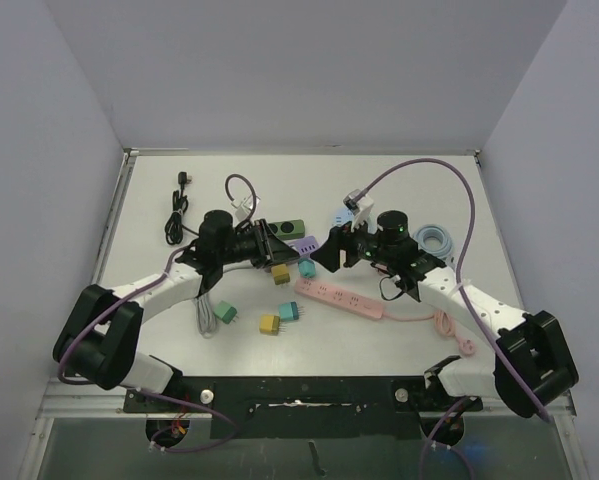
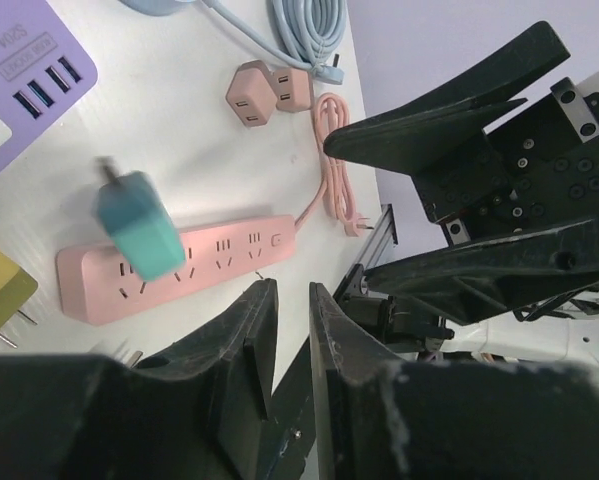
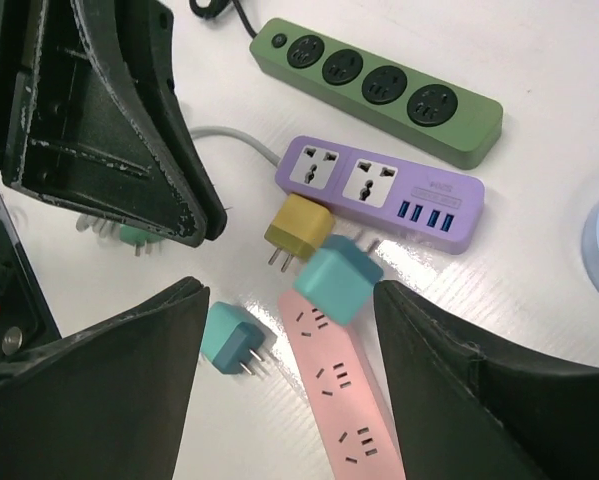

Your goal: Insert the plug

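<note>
1. My left gripper point(image 2: 292, 292) is closed. Its two black fingers point(image 2: 247, 335) show only a thin slit between them, and nothing sits in that slit.
2. My right gripper point(image 3: 289, 290) stands wide, with its fingers point(image 3: 129, 370) spread well apart and gripping nothing.
3. The teal plug point(image 3: 339, 280) is a small boxy block with rounded corners and a matte blue-green shell. Two metal prongs show at its upper edge, pointing toward the purple power strip point(image 3: 389, 190).
4. In the right wrist view the plug sits tilted over the near end of the pink power strip point(image 3: 344, 410), in the gap between my right fingers. It is just beside the right-hand one, and I cannot tell whether they touch.
5. In the left wrist view the same plug is blurred and lies across the pink strip's sockets. I cannot tell whether it rests on the strip or is just off it.
6. Because the prongs are exposed, the plug is not seated in a socket.
7. A yellow plug point(image 3: 299, 228) lies just beside the teal plug, against the purple strip's edge.
8. A second teal adapter point(image 3: 234, 338) lies on the table left of the pink strip.
9. A green power strip point(image 3: 379, 90) lies beyond the purple one.
</note>
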You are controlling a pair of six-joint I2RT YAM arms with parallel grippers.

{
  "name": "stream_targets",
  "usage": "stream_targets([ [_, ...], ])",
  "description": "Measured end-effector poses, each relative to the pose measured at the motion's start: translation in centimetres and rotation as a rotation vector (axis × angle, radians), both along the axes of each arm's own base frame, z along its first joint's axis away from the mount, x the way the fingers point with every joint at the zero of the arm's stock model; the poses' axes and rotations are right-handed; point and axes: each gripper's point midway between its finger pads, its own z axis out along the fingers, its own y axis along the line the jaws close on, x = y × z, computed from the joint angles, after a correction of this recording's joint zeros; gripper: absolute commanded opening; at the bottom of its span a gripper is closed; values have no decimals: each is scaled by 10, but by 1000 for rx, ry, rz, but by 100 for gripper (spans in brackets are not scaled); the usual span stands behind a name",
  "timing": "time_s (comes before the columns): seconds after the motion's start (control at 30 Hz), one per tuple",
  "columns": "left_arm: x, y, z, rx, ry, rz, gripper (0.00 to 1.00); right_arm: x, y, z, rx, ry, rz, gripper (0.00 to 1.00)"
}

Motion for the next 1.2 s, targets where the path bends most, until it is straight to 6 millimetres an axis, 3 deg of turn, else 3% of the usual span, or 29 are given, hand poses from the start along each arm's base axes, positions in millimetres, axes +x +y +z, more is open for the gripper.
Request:
stream_targets([
  [0.1,2,1,0,14,-15,2,34,4,-6,2,14,16,-39,71],
  [0.23,10,7,-13,96,-9,41,47,11,-16,-21,-53,87,-126,74],
  [0.47,13,22,-59,277,78,123,49,23,-32,-81,-274,249,-264,74],
  [0.6,15,32,-75,345,111,173,49,33,-39,-108,-380,316,-311,75],
  [0.83,19,37,-78,369,111,203,53,63,-33,-121,-463,341,-392,80],
  [0.97,19,38,-80,376,112,210,55,62,-24,-129,-495,356,-419,80],
  [1.2,17,42,-85,393,120,214,58,65,-22,-149,-568,394,-486,66],
])
